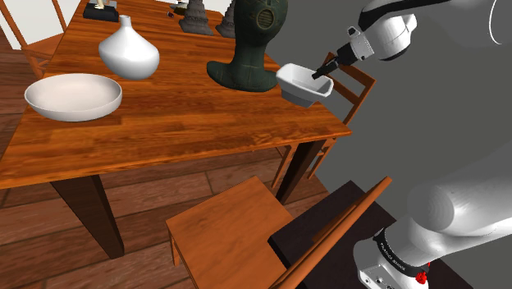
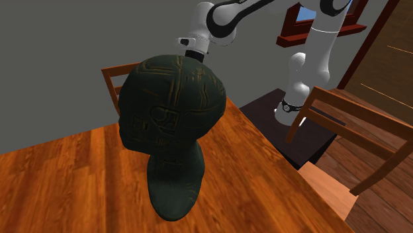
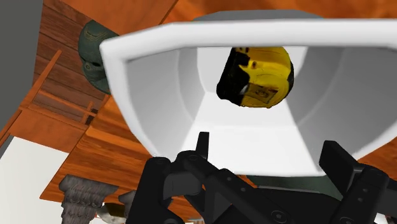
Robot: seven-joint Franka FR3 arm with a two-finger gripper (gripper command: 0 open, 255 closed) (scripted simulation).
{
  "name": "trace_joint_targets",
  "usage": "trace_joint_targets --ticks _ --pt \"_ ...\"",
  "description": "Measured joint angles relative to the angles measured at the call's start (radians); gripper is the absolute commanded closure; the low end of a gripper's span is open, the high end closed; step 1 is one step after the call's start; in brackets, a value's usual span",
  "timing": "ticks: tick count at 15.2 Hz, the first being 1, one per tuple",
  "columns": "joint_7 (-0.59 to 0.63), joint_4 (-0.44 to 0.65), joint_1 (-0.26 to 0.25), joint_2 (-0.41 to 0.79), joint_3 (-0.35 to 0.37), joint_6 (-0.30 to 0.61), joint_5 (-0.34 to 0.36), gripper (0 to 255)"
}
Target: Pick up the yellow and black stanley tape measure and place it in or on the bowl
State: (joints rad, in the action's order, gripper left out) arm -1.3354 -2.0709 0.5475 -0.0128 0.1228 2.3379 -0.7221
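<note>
The yellow and black tape measure lies inside a white square-sided bowl, against its inner wall. My gripper is open just above the bowl's rim, and its fingers stand wide apart, clear of the tape measure, with nothing between them. In the shoulder view the gripper hovers at the rim of the same bowl, which sits near the table's right-hand corner. From that camera the bowl's wall hides the tape measure.
A dark green head bust stands right beside the bowl. A white vase and a round white bowl sit further left on the wooden table. Wooden chairs stand at the front and behind the corner.
</note>
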Motion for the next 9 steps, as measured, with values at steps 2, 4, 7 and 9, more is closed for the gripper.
trace_joint_targets --ticks 2,4,7,9 --pt "0.011 0.005 0.013 -0.038 -0.014 -0.049 0.016 0" --pt "0.009 0.003 0.019 -0.052 -0.020 -0.065 0.019 0" --pt "0.010 0.004 0.020 -0.054 -0.021 -0.070 0.020 0" --pt "0.010 0.004 0.020 -0.054 -0.021 -0.070 0.021 0"
